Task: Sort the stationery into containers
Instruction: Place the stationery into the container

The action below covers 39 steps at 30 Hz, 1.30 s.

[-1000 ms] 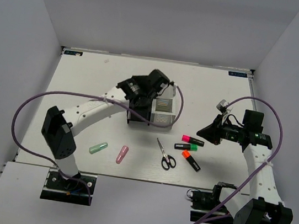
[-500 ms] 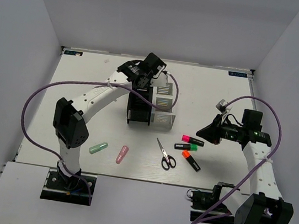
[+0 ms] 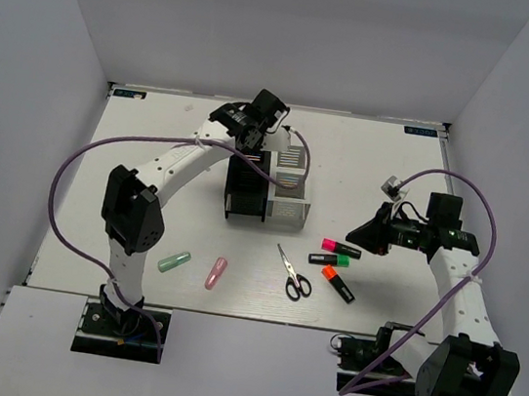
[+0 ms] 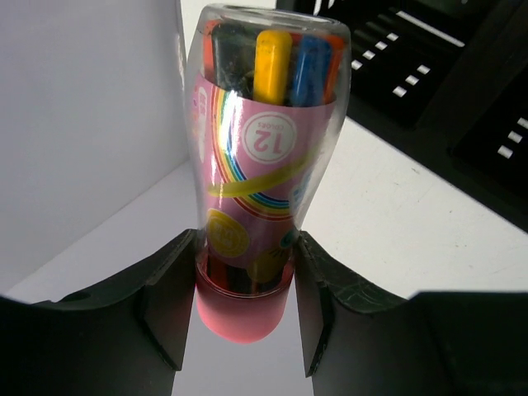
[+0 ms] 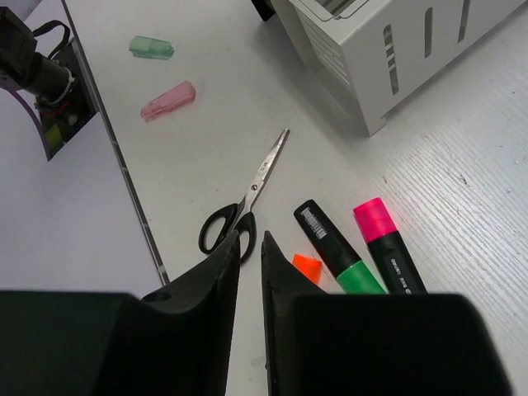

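My left gripper (image 4: 246, 289) is shut on the pink-capped end of a clear tube (image 4: 264, 157) of coloured crayons. In the top view it (image 3: 258, 121) sits just behind the black organiser (image 3: 246, 191) and the white-grey organiser (image 3: 290, 194). My right gripper (image 5: 250, 243) is shut and empty, hovering over the table near the scissors (image 5: 243, 202) and the green (image 5: 334, 247), pink (image 5: 388, 243) and orange (image 5: 307, 268) markers. In the top view it (image 3: 356, 236) is right of the pink marker (image 3: 341, 247).
A pale-green pen piece (image 3: 174, 262) and a pink clip-like piece (image 3: 217, 272) lie at the front left. The scissors (image 3: 291, 273) lie at front centre. White walls enclose the table (image 3: 151, 162). The black organiser's slotted wall (image 4: 462, 82) is to the right of the tube.
My left gripper has moved from above the organisers toward the far side, still holding the tube. The right arm has not moved.
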Motion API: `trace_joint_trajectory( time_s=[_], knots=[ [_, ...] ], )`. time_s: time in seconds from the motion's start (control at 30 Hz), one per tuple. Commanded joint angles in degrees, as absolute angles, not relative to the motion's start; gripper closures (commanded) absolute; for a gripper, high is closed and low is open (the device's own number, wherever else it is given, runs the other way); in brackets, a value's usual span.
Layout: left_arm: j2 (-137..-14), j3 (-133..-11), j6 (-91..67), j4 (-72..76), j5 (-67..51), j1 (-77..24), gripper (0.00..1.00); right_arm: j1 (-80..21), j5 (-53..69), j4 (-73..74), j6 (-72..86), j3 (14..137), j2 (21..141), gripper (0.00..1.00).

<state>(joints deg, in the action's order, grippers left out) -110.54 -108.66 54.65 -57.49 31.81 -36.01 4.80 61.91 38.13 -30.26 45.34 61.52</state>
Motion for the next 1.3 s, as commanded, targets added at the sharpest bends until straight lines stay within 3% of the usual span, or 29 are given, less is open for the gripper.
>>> trace_joint_trajectory(
  time_s=[0.0, 0.5, 0.67, 0.9, 1.27],
  knots=[
    [-110.7, -109.6, 56.8, -54.8, 31.6, -37.0, 1.0, 4.8, 64.0, 39.4, -30.7, 47.6, 62.2, 0.8],
    [-110.7, -108.9, 56.6, -52.6, 30.5, -37.9, 1.0, 5.0, 64.6, 41.0, -31.2, 48.5, 63.4, 0.74],
    [-105.7, -112.3, 38.1, -54.1, 14.0, -33.6, 1.0, 5.1, 64.9, 41.2, -31.2, 48.5, 63.5, 0.74],
    [-96.8, -101.3, 18.2, -39.6, -11.0, -25.3, 1.0, 5.1, 64.9, 41.5, -31.5, 48.3, 63.3, 0.74],
    [-94.9, -90.1, 2.9, -18.7, -26.5, -21.6, 1.0, 5.0, 65.2, 40.8, -30.9, 48.0, 64.5, 0.73]
  ],
)
